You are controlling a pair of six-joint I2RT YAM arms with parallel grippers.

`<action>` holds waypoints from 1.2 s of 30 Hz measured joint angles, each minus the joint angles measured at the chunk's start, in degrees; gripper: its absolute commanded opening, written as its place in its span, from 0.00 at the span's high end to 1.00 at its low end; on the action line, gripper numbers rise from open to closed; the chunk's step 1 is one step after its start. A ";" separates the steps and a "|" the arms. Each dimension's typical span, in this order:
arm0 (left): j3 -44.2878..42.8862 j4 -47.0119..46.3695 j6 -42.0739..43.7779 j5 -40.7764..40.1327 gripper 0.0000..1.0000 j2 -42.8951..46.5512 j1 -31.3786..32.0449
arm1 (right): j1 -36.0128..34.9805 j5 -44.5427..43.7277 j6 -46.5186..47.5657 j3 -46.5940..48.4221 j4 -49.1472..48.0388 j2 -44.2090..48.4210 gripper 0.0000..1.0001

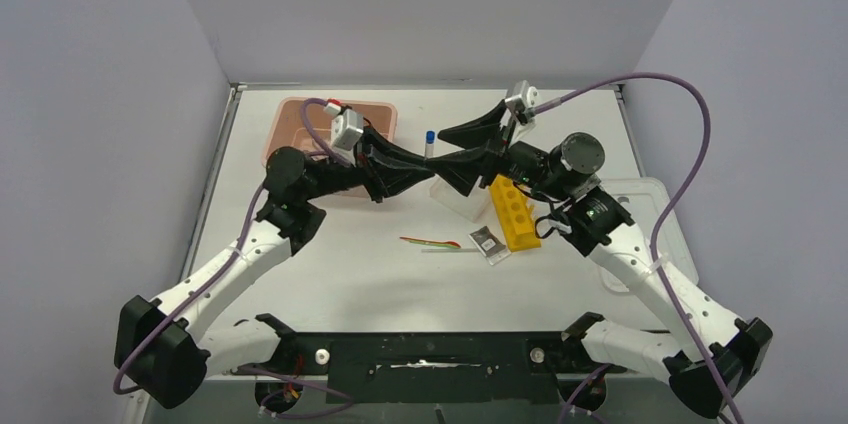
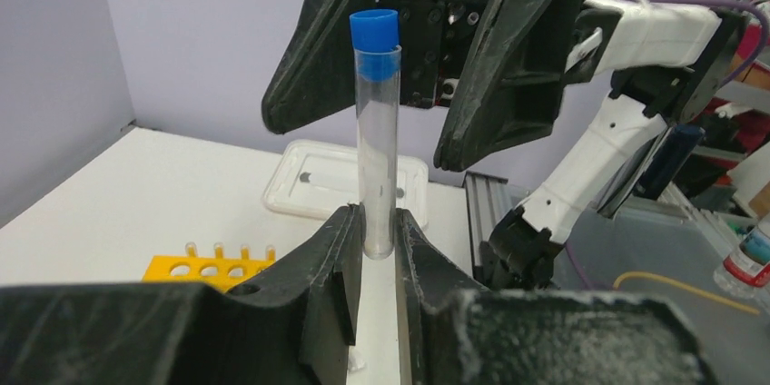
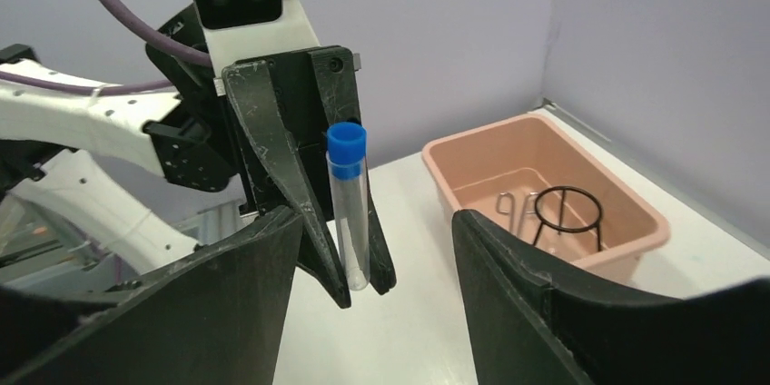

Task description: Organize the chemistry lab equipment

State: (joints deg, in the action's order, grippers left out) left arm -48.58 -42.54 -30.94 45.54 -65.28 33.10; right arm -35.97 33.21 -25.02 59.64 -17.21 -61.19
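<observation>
Left wrist view: my left gripper (image 2: 377,226) is closed to a narrow gap on the lower end of a clear tube (image 2: 376,149). Both fingers (image 2: 331,249) press against the tube wall. The tube stands upright with its blue cap (image 2: 374,40) on top, lifted off the table (image 2: 136,194).

Right wrist view: my right gripper (image 3: 372,222) stands wide open and holds nothing. It faces the left gripper head-on. The tube shows in the gap between my right fingers (image 3: 245,267), apart from both.

Positions, referred to the yellow rack (image 1: 513,212):
- The held tube is above the table on the rack's far-left side, near its far end.
- A clear rack (image 1: 455,199), hard to make out, lies just beside the yellow rack on that same side, under the two grippers.
- Thin coloured sticks (image 1: 432,242) lie left of the rack's near end.
- A small dark packet (image 1: 488,243) lies just beside that near end.
- A white lid (image 1: 645,199) lies to the rack's right, partly under my right arm.

Containers:
1. The pink tub (image 3: 459,190) sits well apart from the yellow rack, toward the far left corner. It contains a black wire ring (image 3: 567,212) and metal tongs (image 3: 513,206), side by side on its floor.
2. For the yellow rack, I cannot tell whether any hole is filled.
</observation>
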 measured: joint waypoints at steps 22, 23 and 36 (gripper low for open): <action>-17.70 41.99 31.89 3.10 0.99 -10.29 0.72 | 0.42 -14.78 14.67 17.07 46.69 4.48 0.33; -17.73 42.47 32.33 3.13 0.99 -10.27 0.92 | 0.42 -14.95 14.49 17.16 46.99 3.82 0.34; -17.68 43.93 34.23 4.74 0.99 -7.89 2.43 | 0.74 -14.47 12.85 17.62 46.45 -0.96 0.54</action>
State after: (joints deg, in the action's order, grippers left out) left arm -66.26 1.39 3.29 50.28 -73.17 35.53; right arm -35.22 18.74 -12.16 77.25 29.23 -62.15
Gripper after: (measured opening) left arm 0.155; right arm 0.496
